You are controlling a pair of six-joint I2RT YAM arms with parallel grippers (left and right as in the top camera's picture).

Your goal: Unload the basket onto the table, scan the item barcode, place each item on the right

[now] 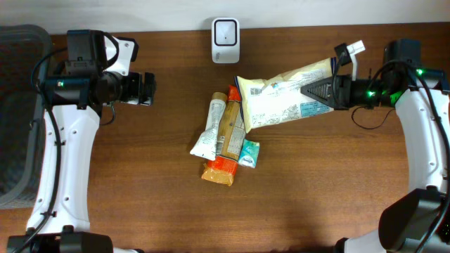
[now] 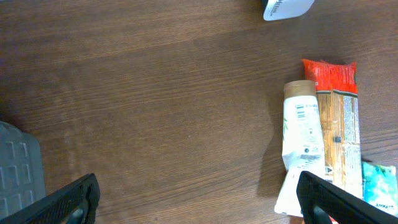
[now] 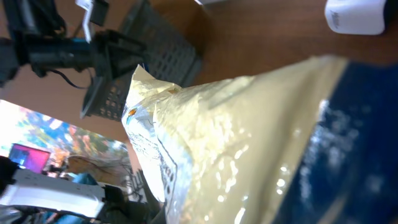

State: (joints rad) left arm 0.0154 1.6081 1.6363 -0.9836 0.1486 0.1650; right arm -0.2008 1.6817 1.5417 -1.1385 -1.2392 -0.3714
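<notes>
Holding cream bag | right hand clamped on its end

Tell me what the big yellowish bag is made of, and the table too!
The bag looks like thin plastic film with a glossy finish: it is crinkled and has bright shiny spots on it. The table looks like dark brown wood, smooth and fairly matte, with grain lines running along it. It could be real wood or just a wood-look top. The pictures can't settle that.

I see a lab bench rigged as a mock checkout: wood table, white scanner, grey basket, pile of packs.
</notes>
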